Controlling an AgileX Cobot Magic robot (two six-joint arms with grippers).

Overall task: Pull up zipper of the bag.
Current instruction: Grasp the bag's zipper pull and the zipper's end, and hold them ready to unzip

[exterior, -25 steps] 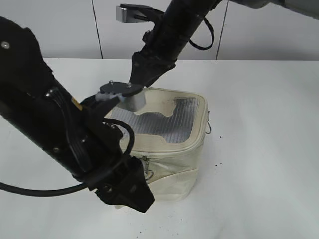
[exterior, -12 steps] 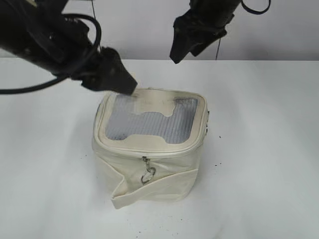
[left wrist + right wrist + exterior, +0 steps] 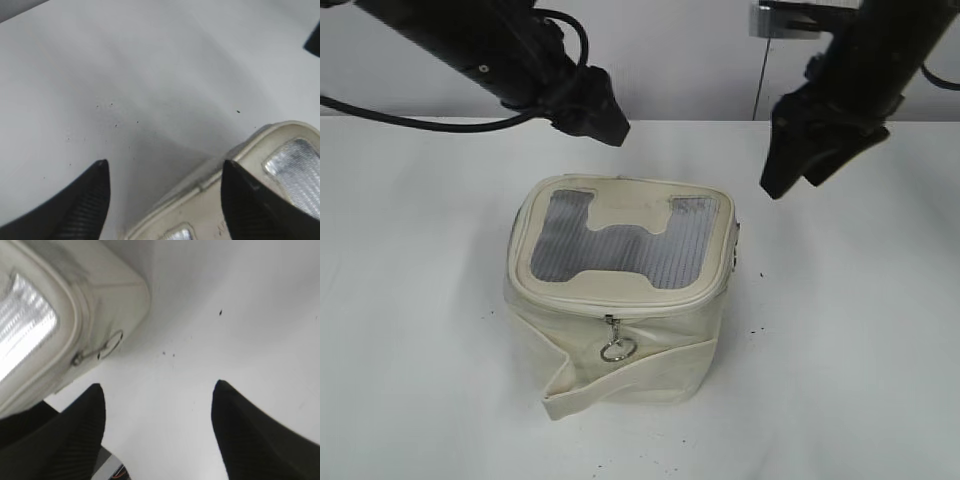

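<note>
We judge the bag (image 3: pixel 620 290) soft; both end effectors gape empty; grip the ring pull (image 3: pixel 617 350) at six o'clock.

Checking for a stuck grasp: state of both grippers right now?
Left gripper: open, holding nothing, behind the bag.
Right gripper: open, holding nothing, beside the bag over the table.
</note>
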